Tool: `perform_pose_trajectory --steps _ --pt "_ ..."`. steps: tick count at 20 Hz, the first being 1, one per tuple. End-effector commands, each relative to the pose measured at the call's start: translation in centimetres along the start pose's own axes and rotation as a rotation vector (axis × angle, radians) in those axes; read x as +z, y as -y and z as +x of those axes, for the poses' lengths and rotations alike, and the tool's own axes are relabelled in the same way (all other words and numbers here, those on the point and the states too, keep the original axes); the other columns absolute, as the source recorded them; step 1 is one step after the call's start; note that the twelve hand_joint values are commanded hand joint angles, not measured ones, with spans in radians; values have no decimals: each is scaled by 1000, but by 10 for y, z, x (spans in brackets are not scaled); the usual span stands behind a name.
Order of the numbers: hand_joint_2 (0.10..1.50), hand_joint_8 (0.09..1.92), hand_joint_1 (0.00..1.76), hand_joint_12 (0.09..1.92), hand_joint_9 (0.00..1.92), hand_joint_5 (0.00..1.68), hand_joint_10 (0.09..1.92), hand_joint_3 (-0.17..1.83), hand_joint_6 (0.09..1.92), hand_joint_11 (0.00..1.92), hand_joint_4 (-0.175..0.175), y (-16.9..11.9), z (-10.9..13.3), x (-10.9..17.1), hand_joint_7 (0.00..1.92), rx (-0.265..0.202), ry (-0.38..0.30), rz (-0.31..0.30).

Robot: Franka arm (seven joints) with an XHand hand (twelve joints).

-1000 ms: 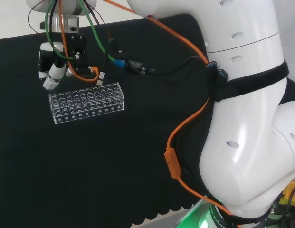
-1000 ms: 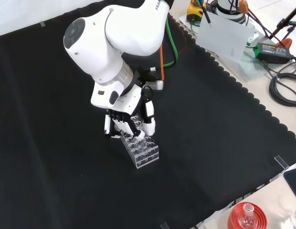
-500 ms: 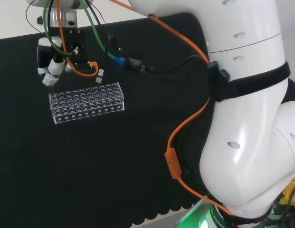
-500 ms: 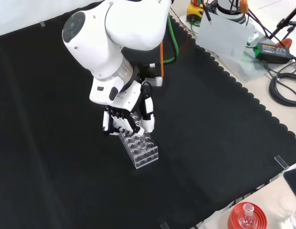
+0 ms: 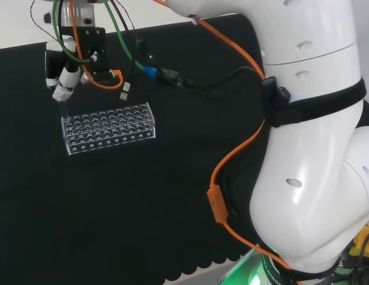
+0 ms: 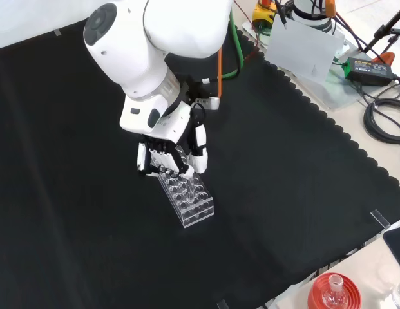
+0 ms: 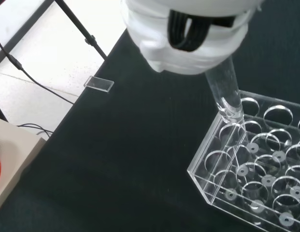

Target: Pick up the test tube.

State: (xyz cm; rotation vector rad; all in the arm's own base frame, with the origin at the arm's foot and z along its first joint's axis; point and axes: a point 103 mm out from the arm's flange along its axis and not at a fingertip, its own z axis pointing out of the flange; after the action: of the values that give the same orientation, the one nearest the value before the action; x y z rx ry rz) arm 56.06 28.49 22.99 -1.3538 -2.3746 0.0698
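A clear test tube (image 7: 226,92) hangs from my hand (image 7: 188,34), whose fingers are curled round its upper end. Its lower end is just over a corner hole of the clear plastic rack (image 7: 256,164). In the head view the hand (image 5: 64,83) is above the left end of the rack (image 5: 108,127), clear of its top. The front view has the hand (image 6: 169,158) over the far end of the rack (image 6: 187,196), under the arm's white link. The other rack holes that I can see hold no tubes.
A red ribbed stand with a small flask (image 6: 333,293) sits off the cloth at the front view's bottom right. Cables and a power adapter (image 6: 364,67) lie on the bench at the right. A small clear tab (image 7: 98,84) marks the cloth's edge.
The hand has risen from the rack's end, drawing the test tube upward with it. The rack has stayed in place.
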Motion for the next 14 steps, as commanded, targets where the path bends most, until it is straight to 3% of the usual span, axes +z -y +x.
perform_pose_trajectory --steps 1,14 --pt "700 410 1431 1369 1392 1371 138 466 376 484 -175 5 4 -8 1519 -5 16 -4" --pt "694 401 1431 1370 1395 1375 133 474 372 480 -175 42 21 -52 1524 -17 60 -60"
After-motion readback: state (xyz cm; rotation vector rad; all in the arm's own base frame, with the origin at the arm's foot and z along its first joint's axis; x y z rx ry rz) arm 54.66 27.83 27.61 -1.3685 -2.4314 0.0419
